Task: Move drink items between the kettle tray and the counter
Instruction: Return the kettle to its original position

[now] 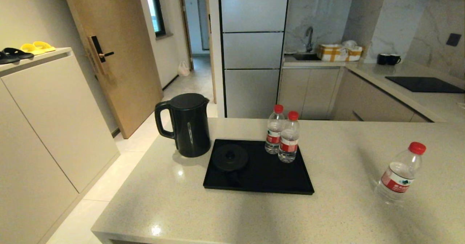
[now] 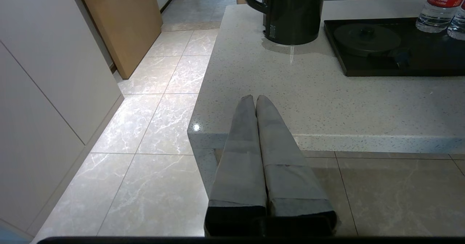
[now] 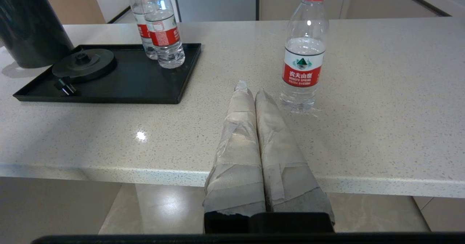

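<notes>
My right end effector [image 3: 249, 91], pressed together and empty, has the upright lone bottle [image 3: 304, 55] nearest, at one o'clock on the surface [image 3: 381, 109].

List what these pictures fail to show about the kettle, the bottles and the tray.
- Kettle: both wrist views cut off its top, and only its lower body shows in the right wrist view.
- Rear bottle on the tray: partly hidden by the front bottle.
- Left pincer, right pincer: absent from head view.
</notes>
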Controlling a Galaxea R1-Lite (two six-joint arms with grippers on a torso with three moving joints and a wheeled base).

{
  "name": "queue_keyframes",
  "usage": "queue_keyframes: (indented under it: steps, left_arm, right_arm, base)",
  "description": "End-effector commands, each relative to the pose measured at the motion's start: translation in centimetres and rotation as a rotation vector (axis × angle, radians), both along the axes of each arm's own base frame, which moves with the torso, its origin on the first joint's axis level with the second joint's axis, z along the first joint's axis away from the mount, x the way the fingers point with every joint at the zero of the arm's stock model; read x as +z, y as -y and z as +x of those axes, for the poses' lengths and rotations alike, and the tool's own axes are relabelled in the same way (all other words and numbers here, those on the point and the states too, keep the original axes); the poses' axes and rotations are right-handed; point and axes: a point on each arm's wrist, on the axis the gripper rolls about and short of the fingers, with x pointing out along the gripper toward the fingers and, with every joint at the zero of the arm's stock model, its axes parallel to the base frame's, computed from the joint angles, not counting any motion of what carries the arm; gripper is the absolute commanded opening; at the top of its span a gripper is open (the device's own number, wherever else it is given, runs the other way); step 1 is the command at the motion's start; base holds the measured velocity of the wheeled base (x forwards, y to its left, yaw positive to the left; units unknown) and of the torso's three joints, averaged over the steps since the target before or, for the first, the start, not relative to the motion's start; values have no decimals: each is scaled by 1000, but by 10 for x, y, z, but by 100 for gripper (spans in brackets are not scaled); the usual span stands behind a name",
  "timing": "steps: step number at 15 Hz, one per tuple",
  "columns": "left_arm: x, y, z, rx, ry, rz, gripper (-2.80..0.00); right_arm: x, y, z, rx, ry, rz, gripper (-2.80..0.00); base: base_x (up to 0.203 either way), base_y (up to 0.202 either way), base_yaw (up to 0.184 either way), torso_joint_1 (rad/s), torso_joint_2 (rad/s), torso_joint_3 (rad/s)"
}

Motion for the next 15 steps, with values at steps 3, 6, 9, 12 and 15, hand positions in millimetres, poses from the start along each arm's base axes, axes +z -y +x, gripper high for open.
queue_keyframes:
  steps: [3, 6, 9, 12, 15]
  left_arm:
    - [0, 0, 0, 0, -1, 1, -280]
    - [0, 0, 0, 0, -1, 1, -280]
    - [0, 0, 0, 0, -1, 1, -280]
    - [0, 0, 0, 0, -1, 1, -280]
    - [0, 0, 0, 0, -1, 1, -280]
  right_arm:
    - [0, 0, 0, 1, -1, 0, -280]
    - [0, 0, 0, 1, -1, 0, -280]
    - [0, 0, 0, 1, -3, 0, -280]
    - [0, 0, 0, 1, -1, 0, -280]
    - [0, 0, 0, 1, -1, 0, -280]
  base:
    - [0, 0, 0, 0, 0, 0]
    - [0, 0, 0, 0, 0, 0]
    - [0, 0, 0, 0, 0, 0]
    - [0, 0, 0, 0, 0, 0]
    - [0, 0, 0, 0, 0, 0]
